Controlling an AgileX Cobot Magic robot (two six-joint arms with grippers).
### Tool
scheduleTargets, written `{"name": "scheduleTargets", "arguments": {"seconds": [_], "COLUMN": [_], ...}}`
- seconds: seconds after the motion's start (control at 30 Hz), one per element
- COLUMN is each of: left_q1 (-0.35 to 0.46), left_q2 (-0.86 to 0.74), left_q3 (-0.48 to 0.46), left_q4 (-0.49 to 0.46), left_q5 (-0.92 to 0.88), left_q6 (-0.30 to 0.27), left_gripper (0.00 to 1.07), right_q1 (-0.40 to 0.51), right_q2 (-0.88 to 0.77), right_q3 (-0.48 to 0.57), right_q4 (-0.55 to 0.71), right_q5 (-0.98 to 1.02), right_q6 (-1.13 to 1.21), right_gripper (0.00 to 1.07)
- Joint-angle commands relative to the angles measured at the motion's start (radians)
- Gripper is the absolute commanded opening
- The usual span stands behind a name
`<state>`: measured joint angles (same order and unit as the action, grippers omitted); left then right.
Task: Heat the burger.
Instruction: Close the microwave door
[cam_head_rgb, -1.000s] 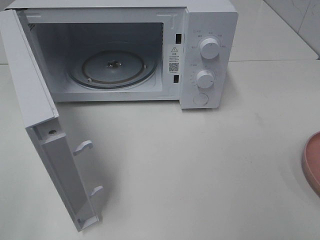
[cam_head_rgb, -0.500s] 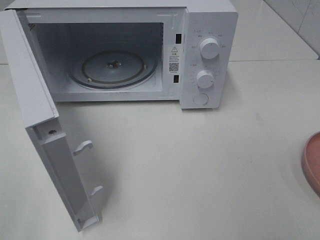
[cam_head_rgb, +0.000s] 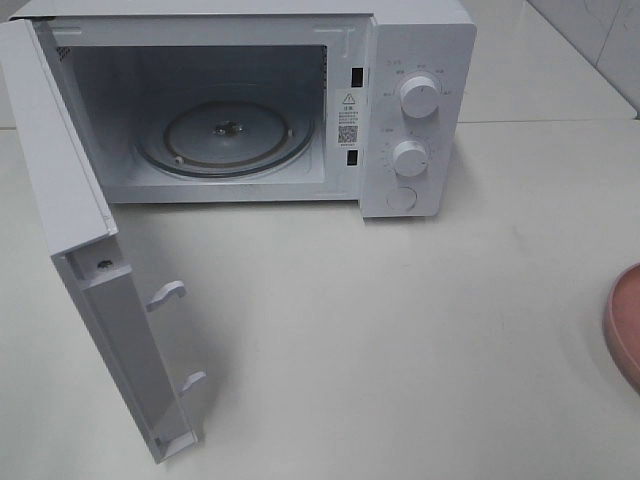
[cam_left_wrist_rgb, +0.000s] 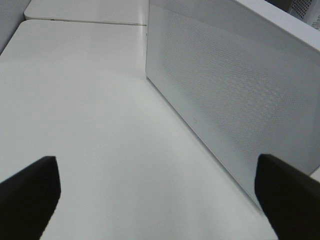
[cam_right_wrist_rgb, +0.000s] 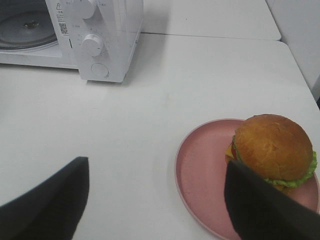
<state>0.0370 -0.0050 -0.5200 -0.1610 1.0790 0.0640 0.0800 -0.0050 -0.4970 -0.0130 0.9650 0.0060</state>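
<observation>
The burger sits on the pink plate, well to the right of the microwave and its swung-open door. The right gripper, spread wide and empty, hangs just before the burger; the left gripper, likewise released, idles behind the door.

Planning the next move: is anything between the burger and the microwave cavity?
Nothing visible is. The burger sits on the pink plate, bare table lies between it and the microwave, whose door is swung open and whose turntable is empty.
</observation>
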Motion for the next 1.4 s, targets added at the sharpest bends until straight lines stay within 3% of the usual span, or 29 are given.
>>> {"name": "scheduleTargets", "arguments": {"seconds": [0.03, 0.3, 0.5, 0.57, 0.6, 0.67, 0.7, 0.77, 0.8, 0.83, 0.87, 0.9, 0.97, 1.3, 1.4], "left_q1": [0.003, 0.003, 0.003, 0.003, 0.003, 0.003, 0.003, 0.003, 0.003, 0.003, 0.003, 0.003, 0.003, 0.003, 0.003], "left_q2": [-0.005, -0.005, 0.001, 0.041, 0.041, 0.083, 0.083, 0.135, 0.135, 0.154, 0.198, 0.198, 0.259, 0.414, 0.477], "left_q3": [0.003, 0.003, -0.022, -0.028, -0.028, -0.028, -0.028, -0.021, -0.021, -0.015, 0.0, 0.0, 0.033, 0.173, 0.235], "left_q4": [-0.006, -0.007, -0.01, -0.008, -0.008, -0.008, -0.008, -0.007, -0.007, -0.007, -0.007, -0.007, -0.007, -0.015, -0.015], "left_q5": [-0.01, -0.011, -0.062, -0.141, -0.141, -0.206, -0.206, -0.258, -0.258, -0.277, -0.316, -0.316, -0.395, -0.817, -1.026], "left_q6": [-0.001, -0.006, -0.064, -0.064, -0.064, -0.064, -0.064, -0.058, -0.058, -0.058, -0.058, -0.058, -0.055, -0.053, -0.014], "left_gripper": [0.98, 0.98, 0.92, 0.81, 0.81, 0.59, 0.59, 0.41, 0.41, 0.33, 0.16, 0.16, 0.0, 0.0, 0.0], "right_q1": [-0.008, -0.008, -0.008, -0.008, -0.008, -0.008, -0.008, -0.008, -0.008, -0.008, -0.008, -0.008, -0.008, -0.008, -0.008], "right_q2": [-0.025, -0.025, -0.025, -0.025, -0.025, -0.025, -0.025, -0.025, -0.025, -0.025, -0.025, -0.025, -0.025, -0.025, -0.025], "right_q3": [0.003, 0.003, 0.003, 0.003, 0.003, 0.003, 0.003, 0.003, 0.003, 0.003, 0.003, 0.003, 0.003, 0.003, 0.003], "right_q4": [0.0, 0.0, 0.0, 0.0, 0.0, 0.001, 0.001, 0.001, 0.001, 0.001, 0.001, 0.001, 0.001, 0.001, 0.001], "right_q5": [-0.004, -0.004, -0.004, -0.004, -0.004, -0.004, -0.004, -0.004, -0.004, -0.004, -0.004, -0.004, -0.004, -0.004, -0.004], "right_q6": [-0.006, -0.006, -0.006, -0.006, -0.006, -0.006, -0.006, -0.006, -0.006, -0.006, -0.006, -0.006, -0.006, -0.006, -0.006], "right_gripper": [0.72, 0.72, 0.72, 0.72, 0.72, 0.72, 0.72, 0.72, 0.72, 0.72, 0.72, 0.72, 0.72, 0.72, 0.72]}}
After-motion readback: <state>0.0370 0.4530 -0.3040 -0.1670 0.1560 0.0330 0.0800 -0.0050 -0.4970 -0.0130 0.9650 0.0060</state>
